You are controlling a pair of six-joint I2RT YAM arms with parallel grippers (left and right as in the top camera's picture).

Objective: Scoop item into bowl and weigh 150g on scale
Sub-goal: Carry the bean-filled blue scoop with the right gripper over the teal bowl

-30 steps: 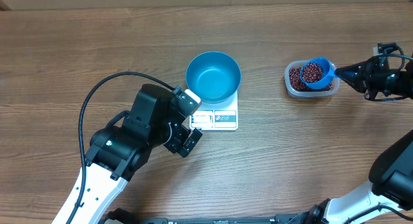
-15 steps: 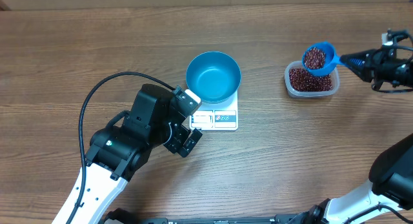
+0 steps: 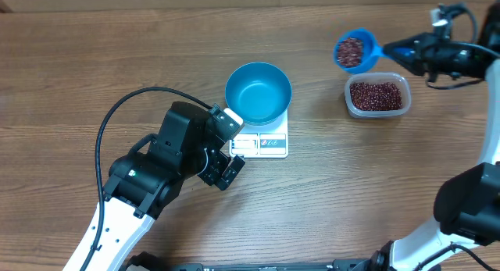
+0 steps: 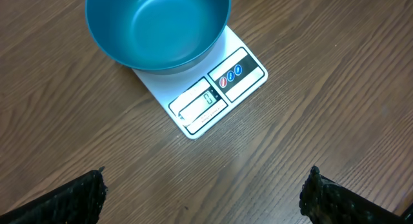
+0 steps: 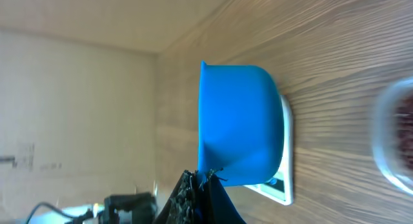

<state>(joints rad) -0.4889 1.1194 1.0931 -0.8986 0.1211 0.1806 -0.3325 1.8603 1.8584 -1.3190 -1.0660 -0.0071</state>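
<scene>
Spreading under everything is a brown wood-grain desk (image 3: 94, 60), its grain running side to side from overhead, with a paler strip past the far edge. Only the right wrist view, turned on its side, shows a plain beige wall (image 5: 77, 88) behind the desk. The white scale (image 3: 266, 142) lies near the middle with the teal bowl (image 3: 258, 93) standing on it, and well to its right sits a clear tub (image 3: 378, 114) of beans (image 3: 377, 94). The right tool (image 3: 400, 49) is clamped on the handle of a blue scoop (image 3: 370, 46), which carries more beans and hangs just up-left of the tub, apart from the bowl. The left tool (image 3: 226, 169) sits just beside the scale's front left corner, jaws spread wide. The left wrist view adds what overhead is too small to give: the scale's display (image 4: 203, 101) with a digit that looks like zero, three round buttons (image 4: 230, 75) beside it, the bowl's bare teal inside, and two dark fingers (image 4: 71, 198) at the bottom corners, well apart. From the right wrist, the scoop's back hides its load, a white edge of the scale shows past it, and the tub is a blur at the right edge.
</scene>
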